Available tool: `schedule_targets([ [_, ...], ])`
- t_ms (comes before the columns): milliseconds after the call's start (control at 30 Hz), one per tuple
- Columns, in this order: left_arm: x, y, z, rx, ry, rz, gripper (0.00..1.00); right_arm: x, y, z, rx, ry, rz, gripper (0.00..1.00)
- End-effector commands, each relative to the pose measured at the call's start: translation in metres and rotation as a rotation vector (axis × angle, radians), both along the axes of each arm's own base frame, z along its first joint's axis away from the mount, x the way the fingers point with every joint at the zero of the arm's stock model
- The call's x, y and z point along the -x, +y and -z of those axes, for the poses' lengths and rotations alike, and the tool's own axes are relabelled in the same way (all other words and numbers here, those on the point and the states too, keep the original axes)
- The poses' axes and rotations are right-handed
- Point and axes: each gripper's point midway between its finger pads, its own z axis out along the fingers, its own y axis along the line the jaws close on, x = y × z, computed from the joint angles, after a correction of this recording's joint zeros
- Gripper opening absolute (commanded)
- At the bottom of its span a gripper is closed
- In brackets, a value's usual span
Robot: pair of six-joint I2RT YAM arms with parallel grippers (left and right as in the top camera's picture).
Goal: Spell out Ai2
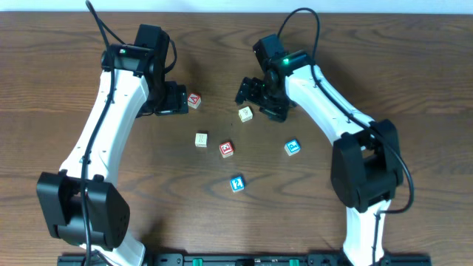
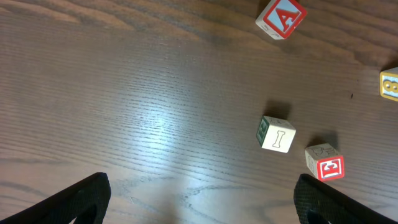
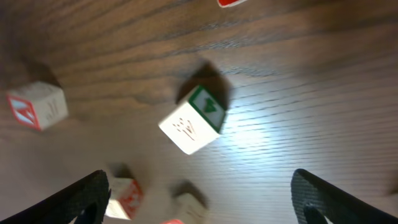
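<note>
Several letter blocks lie mid-table. A red-and-white A block [image 1: 194, 100] [image 2: 281, 17] sits just ahead of my left gripper [image 1: 179, 100] [image 2: 202, 205], which is open and empty above bare wood. A cream I block [image 1: 201, 139] [image 2: 275, 134] lies beside a red block [image 1: 226, 149] [image 2: 324, 162]. A cream block with a green side [image 1: 245, 114] [image 3: 194, 121] lies just in front of my right gripper [image 1: 259, 100] [image 3: 199, 199], which is open and empty. Two blue blocks [image 1: 293, 147] [image 1: 236, 183] lie nearer the front; their characters are too small to read.
In the right wrist view a red-and-white block [image 3: 38, 104] sits at the left, and blurred blocks [image 3: 124, 193] show near the left fingertip. A yellowish block [image 2: 390, 84] is cut off at the right edge of the left wrist view. The table [image 1: 369, 44] is dark wood.
</note>
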Motion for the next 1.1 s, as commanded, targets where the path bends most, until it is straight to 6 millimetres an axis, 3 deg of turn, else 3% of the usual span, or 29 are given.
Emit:
schedule_targets([
  [0,-0.005,0.004,0.005,-0.026,0.003,-0.015,0.95,-0.001,0.019,-0.012,-0.07,0.048,0.157,0.92],
  [200,-0.008,0.005,0.007,-0.035,-0.004,-0.017,0.96,-0.002,0.026,-0.01,-0.051,0.069,0.327,0.93],
  [333,-0.007,0.016,0.006,-0.098,-0.003,-0.024,0.95,0.005,0.033,-0.001,-0.021,0.106,0.443,0.91],
  [433,-0.005,0.022,0.005,-0.133,0.003,-0.027,0.95,0.003,0.034,0.008,0.009,0.083,0.456,0.91],
  [633,-0.002,0.023,0.005,-0.138,0.013,-0.027,0.95,0.006,0.016,0.023,0.085,0.11,0.482,0.91],
  [700,-0.001,0.024,0.005,-0.138,0.016,-0.027,0.95,0.004,0.014,0.028,0.103,0.101,0.486,0.86],
  [867,-0.001,0.024,0.005,-0.138,0.016,-0.027,0.95,-0.011,0.016,0.029,0.098,0.025,0.465,0.85],
  [1067,-0.002,0.026,0.005,-0.154,0.014,-0.029,0.95,-0.009,0.012,0.032,0.122,0.029,0.467,0.83],
])
